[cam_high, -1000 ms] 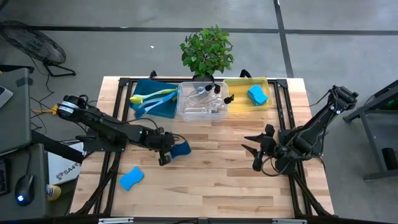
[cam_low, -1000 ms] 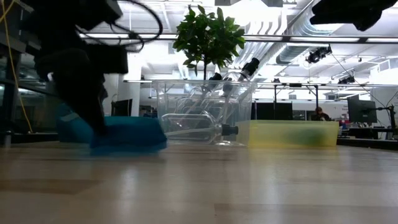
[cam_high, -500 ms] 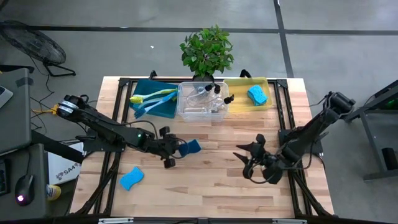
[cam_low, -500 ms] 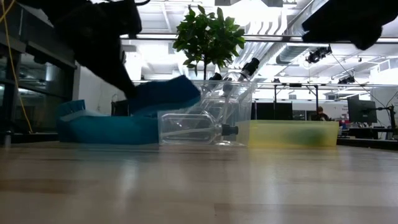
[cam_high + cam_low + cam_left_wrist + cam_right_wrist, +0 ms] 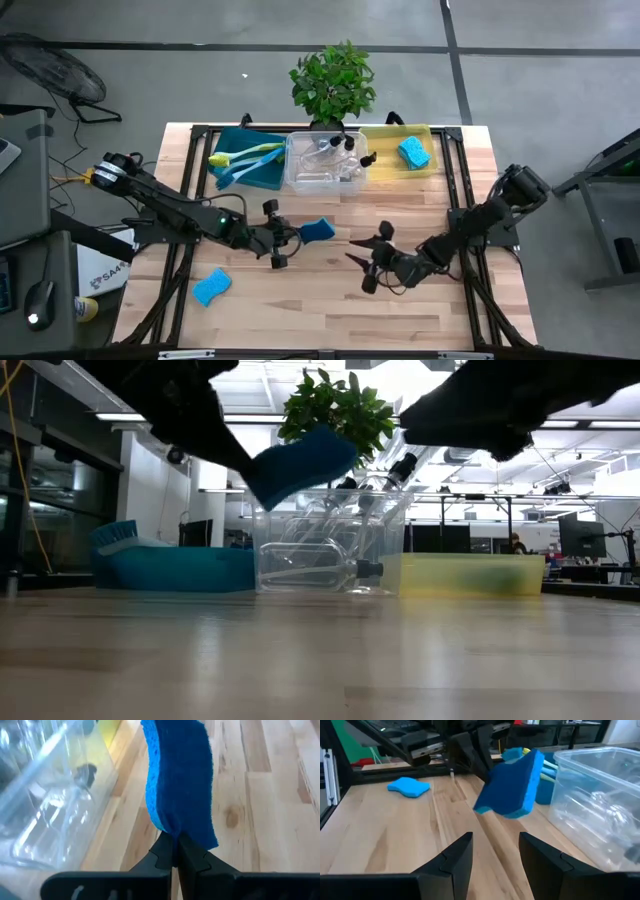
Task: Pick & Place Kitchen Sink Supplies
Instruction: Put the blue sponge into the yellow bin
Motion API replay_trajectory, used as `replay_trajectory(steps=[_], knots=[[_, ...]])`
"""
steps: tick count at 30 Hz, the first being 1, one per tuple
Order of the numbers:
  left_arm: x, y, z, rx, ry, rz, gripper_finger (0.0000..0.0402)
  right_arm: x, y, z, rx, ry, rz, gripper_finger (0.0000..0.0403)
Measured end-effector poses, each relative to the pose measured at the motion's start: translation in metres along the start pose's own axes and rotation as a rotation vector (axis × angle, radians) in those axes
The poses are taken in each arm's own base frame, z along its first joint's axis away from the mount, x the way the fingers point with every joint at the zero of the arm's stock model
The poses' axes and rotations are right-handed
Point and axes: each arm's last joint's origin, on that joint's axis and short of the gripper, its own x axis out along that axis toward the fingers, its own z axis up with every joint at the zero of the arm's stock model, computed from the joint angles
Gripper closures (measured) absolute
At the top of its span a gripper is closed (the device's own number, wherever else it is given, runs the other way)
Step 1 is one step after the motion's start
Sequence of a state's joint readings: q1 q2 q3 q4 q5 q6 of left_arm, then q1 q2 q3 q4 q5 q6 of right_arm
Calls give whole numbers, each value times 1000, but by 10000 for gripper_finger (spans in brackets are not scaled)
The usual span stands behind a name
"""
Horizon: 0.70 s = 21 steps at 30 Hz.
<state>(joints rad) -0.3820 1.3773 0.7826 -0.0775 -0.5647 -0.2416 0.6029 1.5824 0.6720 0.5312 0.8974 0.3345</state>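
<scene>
**A:** What do you have on screen?

**B:** My left end effector [image 5: 283, 240] is pressed together on one edge of a blue sponge [image 5: 317, 229], and the sponge hangs in the air above the middle of the tabletop [image 5: 330, 300], in front of the clear bin [image 5: 325, 165]. My right end effector [image 5: 366, 264] sits near it with its fingers spread, holding nothing. In the right wrist view the sponge [image 5: 512, 785] floats just ahead of those fingers [image 5: 455, 857].

**A:** What worries you?

**B:** The pinch. In the left wrist view the fingertips [image 5: 172, 851] bite only a thin strip at the sponge's [image 5: 180, 780] lower edge, and the rest stands free. I judge that a quick swing could flex the soft foam and pull it out, and it would drop onto the tabletop short of any bin.

**A:** And the other arm?

**B:** The two arms are close. If I bring the right one in for a handover, its fingers could knock the sponge loose before they close, or clip the left fingers.

**A:** Anything else?

**B:** One sponge already lies in the yellow bin [image 5: 428, 168], so I take that as the target. Another sponge [image 5: 211, 286] lies on the tabletop near the left edge, not yet picked.
</scene>
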Motion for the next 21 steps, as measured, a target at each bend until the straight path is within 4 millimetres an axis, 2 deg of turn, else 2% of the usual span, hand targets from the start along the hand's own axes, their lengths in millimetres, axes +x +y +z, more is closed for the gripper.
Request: replay_trajectory(steps=[12, 21], knots=[[3, -10, 2, 110, -69, 64, 401, 21, -12, 20, 7, -94, 72, 249], [12, -20, -3, 168, -91, 95, 401, 33, -24, 23, 9, -86, 47, 249]])
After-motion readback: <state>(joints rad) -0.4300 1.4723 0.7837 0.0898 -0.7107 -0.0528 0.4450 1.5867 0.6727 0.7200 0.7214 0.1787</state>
